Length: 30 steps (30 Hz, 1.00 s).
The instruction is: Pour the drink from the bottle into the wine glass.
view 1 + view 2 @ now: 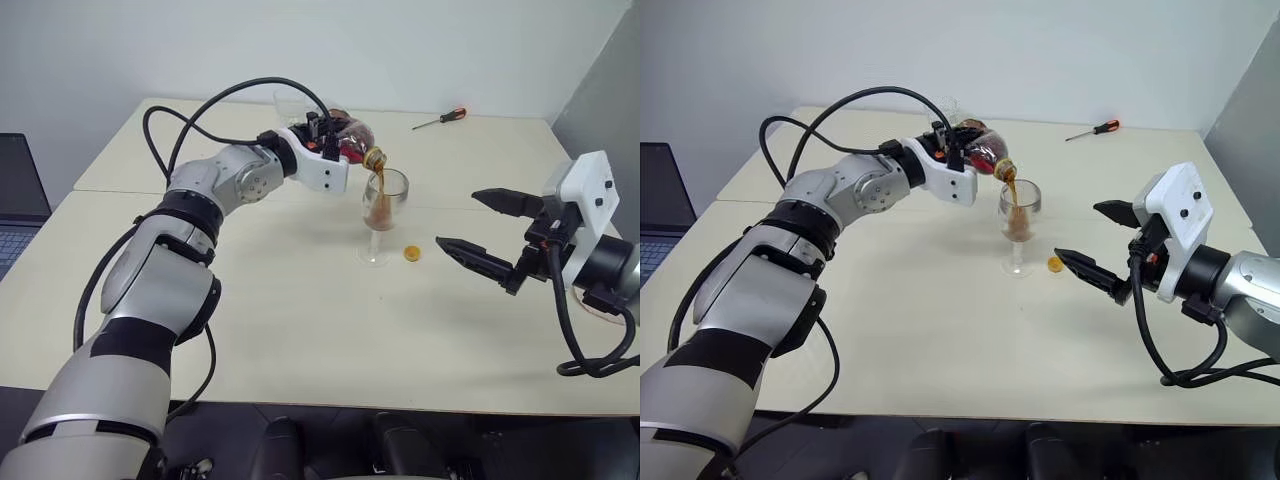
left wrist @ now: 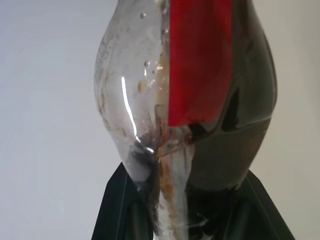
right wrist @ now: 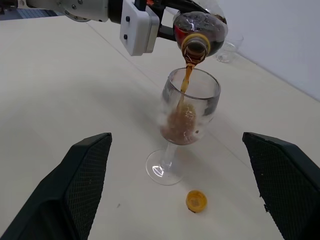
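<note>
My left gripper is shut on the bottle, which lies tilted nearly level with its mouth just above the wine glass. Dark brown drink streams from the mouth into the bowl, and the drink pooled in the glass is foamy. In the left wrist view the bottle with its red label sits between the two black fingers. The yellow-orange cap lies on the table right of the glass foot. My right gripper hangs open and empty to the right of the glass, pointing at it.
A short clear tumbler stands behind the bottle near the table's far edge. A screwdriver lies at the far right of the cream table. A laptop sits off the left side.
</note>
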{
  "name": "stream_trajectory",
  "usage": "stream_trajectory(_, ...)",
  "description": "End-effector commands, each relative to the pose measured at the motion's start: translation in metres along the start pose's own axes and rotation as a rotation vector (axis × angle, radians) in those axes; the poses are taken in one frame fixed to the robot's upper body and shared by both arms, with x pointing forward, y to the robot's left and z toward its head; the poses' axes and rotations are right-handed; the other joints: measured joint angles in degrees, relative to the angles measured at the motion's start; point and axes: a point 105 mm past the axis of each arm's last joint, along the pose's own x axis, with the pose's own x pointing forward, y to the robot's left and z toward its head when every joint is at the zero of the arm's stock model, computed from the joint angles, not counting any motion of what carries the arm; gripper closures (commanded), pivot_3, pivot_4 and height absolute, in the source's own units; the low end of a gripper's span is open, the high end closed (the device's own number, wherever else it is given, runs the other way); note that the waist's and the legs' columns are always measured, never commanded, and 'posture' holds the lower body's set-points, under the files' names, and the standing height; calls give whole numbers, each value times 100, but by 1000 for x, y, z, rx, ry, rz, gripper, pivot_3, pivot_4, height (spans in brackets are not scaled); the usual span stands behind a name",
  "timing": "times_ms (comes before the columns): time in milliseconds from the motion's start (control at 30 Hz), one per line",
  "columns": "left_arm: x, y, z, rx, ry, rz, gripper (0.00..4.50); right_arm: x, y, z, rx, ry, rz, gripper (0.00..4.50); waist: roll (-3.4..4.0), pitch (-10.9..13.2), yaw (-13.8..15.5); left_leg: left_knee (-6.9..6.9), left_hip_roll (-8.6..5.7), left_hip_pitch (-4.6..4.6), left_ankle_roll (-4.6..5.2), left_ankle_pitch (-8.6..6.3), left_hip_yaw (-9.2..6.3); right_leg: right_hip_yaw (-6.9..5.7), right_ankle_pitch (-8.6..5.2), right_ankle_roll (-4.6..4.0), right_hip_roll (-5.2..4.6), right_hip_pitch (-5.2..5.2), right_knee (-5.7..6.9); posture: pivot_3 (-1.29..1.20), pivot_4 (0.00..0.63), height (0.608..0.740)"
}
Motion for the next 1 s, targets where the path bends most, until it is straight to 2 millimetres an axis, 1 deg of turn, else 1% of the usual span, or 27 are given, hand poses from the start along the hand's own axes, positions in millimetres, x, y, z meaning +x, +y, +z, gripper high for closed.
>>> stream_trajectory(33,2,28,-1,46,-1,72,3499,-3,2,9,-30,-33,-7,0,0,0,0,1,0,-1,0,0,0,0,0,0,0,0,0,0,150,740)
stream_trajectory(433,3,27,-3,59,14,61,3499,-3,3,8,-21,-34,-14,0,0,0,0,6,0,-3,0,0,-2,1,3,-3,0,0,1,0,150,740)
stream_trajectory(1000,6,31,1,81,4,61,3499,-2,3,6,-15,-25,-24,0,0,0,0,8,0,-4,0,0,-3,0,4,-5,0,0,1,0,150,740)
